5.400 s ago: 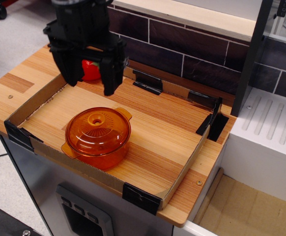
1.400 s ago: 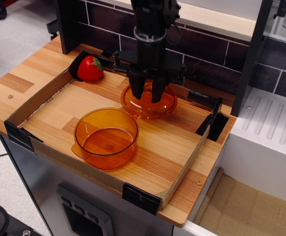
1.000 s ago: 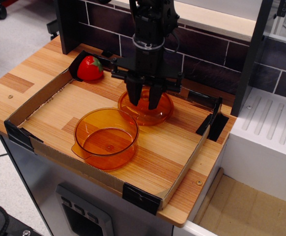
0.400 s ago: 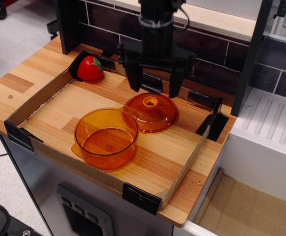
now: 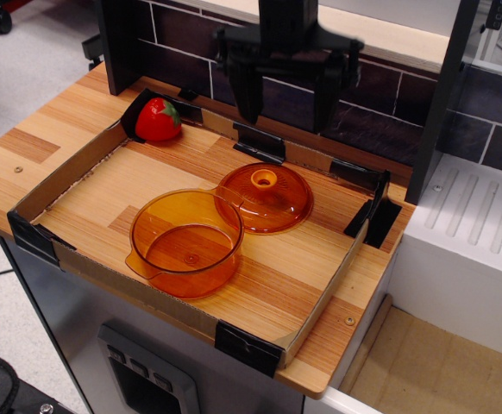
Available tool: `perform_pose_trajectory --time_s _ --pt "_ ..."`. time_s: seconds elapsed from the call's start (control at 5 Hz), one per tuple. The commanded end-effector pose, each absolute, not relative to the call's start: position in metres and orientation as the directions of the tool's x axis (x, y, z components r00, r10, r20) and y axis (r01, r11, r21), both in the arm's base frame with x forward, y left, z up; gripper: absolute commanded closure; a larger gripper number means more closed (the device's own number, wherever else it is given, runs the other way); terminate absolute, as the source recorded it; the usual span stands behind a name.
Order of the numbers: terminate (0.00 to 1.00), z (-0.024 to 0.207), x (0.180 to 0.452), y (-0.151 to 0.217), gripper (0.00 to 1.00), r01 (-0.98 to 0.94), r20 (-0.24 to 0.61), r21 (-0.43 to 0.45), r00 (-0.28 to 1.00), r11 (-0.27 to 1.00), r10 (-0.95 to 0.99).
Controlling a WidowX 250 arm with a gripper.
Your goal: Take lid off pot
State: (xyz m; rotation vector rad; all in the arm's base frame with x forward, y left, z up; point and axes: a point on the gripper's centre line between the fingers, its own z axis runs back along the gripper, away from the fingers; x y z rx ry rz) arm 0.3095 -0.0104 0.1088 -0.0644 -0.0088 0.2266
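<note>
Wooden counter with a low cardboard tray [image 5: 61,168]. Inside it: one pot [image 5: 186,244], uncovered and empty; one lid [image 5: 265,197] resting knob-up, touching the pot's rim; one toy strawberry [image 5: 158,120] at the far corner. Gripper [image 5: 287,95] above the lid, jaws spread, holding nothing.

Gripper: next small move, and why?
Probably just retract upward and stop. The gripper is open and hangs above the lid, clear of it. The lid sits knob-up on the wooden board beside the open pot, its edge meeting the pot's rim. Nothing looks left to move.
</note>
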Motion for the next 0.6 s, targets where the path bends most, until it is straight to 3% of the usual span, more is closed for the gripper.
perform_pose_trajectory --time_s 0.0,0.2,0.4 --pt "0.0 0.154 0.3088 0.0034 0.0 -0.171 0.063 -0.055 0.983 0.984 0.175" --pt "0.0 0.154 0.3088 0.0034 0.0 -0.171 0.063 -0.055 0.983 0.984 0.175" --pt "1.0 0.154 0.3088 0.0034 0.0 -0.171 0.063 -0.055 0.983 0.984 0.175"
